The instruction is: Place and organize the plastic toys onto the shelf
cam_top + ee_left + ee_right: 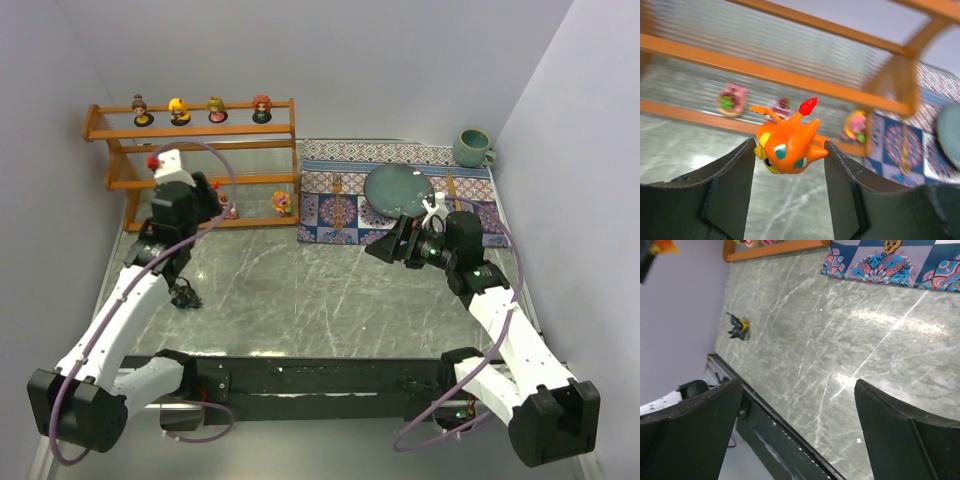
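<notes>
The orange-brown wooden shelf stands at the back left. Several big-headed dolls stand in a row on its top tier. My left gripper is in front of the lower tiers, shut on an orange creature that lies sideways between the pads. In the left wrist view, three pink and yellow round toys sit on the bottom tier behind it; one also shows from above. A dark-blue and yellow creature lies on the table by my left arm, and also shows in the right wrist view. My right gripper is open and empty above the table.
A patterned placemat lies at the back right with a dark teal plate, a fork and another utensil on it. A teal mug stands at the far right corner. Walls close in the table on three sides.
</notes>
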Controlling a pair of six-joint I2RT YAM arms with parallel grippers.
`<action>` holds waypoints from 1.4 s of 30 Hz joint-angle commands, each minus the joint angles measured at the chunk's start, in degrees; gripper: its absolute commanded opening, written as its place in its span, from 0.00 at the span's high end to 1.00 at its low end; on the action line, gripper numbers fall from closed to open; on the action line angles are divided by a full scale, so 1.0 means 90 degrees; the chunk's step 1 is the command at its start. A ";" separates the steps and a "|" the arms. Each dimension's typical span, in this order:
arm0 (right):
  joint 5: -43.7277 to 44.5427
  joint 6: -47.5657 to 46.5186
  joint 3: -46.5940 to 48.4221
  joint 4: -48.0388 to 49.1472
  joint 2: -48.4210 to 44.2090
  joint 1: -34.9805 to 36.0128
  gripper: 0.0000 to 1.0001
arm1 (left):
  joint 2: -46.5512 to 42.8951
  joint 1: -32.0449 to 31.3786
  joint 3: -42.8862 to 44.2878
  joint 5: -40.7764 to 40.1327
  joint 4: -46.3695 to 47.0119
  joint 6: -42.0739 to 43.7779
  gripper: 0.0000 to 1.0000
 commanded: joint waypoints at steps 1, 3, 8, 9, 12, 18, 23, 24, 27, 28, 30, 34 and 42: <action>0.0458 -0.0492 0.0320 -0.0257 -0.0275 0.0264 0.00 | 0.0070 0.0862 0.0616 0.0663 -0.0413 0.0048 0.99; 0.0507 -0.0580 0.0300 -0.0296 -0.0353 0.0410 0.00 | 0.0255 0.1233 0.0762 0.0870 -0.0394 0.0330 0.99; 0.0664 -0.0707 0.0290 -0.0336 -0.0441 0.0615 0.00 | 0.0665 0.1703 0.1065 0.1153 -0.0306 0.0517 0.99; 0.0674 -0.0717 0.0271 -0.0326 -0.0461 0.0654 0.00 | 0.0724 0.1965 0.1095 0.1203 -0.0296 0.0401 0.99; 0.0703 -0.0727 0.0203 -0.0277 -0.0529 0.0674 0.00 | 0.0871 0.2162 0.1076 0.1330 -0.0121 0.0224 0.99; 0.0820 -0.0815 0.0144 -0.0316 -0.0646 0.0704 0.00 | 0.1300 0.2484 0.1134 0.1613 0.0260 0.0351 0.98; 0.0957 -0.0873 0.0105 -0.0316 -0.0744 0.0723 0.00 | 0.1652 0.2582 0.1348 0.1662 0.0495 0.0400 0.98; 0.0976 -0.0893 0.0095 -0.0326 -0.0744 0.0723 0.00 | 0.1701 0.2602 0.1407 0.1643 0.0476 0.0409 0.98; 0.1035 -0.0922 0.0095 -0.0326 -0.0734 0.0713 0.00 | 0.1847 0.2612 0.1524 0.1594 0.0553 0.0419 0.97; 0.1054 -0.0932 0.0105 -0.0326 -0.0715 0.0713 0.00 | 0.1925 0.2612 0.1534 0.1584 0.0582 0.0429 0.96; 0.1084 -0.0952 0.0124 -0.0345 -0.0686 0.0713 0.00 | 0.2004 0.2622 0.1622 0.1584 0.0602 0.0439 0.96; 0.1123 -0.0961 0.0154 -0.0345 -0.0607 0.0723 0.00 | 0.2276 0.2622 0.1759 0.1643 0.0719 0.0400 0.96; 0.1055 -0.1001 0.0212 -0.0384 -0.0451 0.0713 0.00 | 0.2638 0.2641 0.1866 0.1594 0.1012 0.0253 0.94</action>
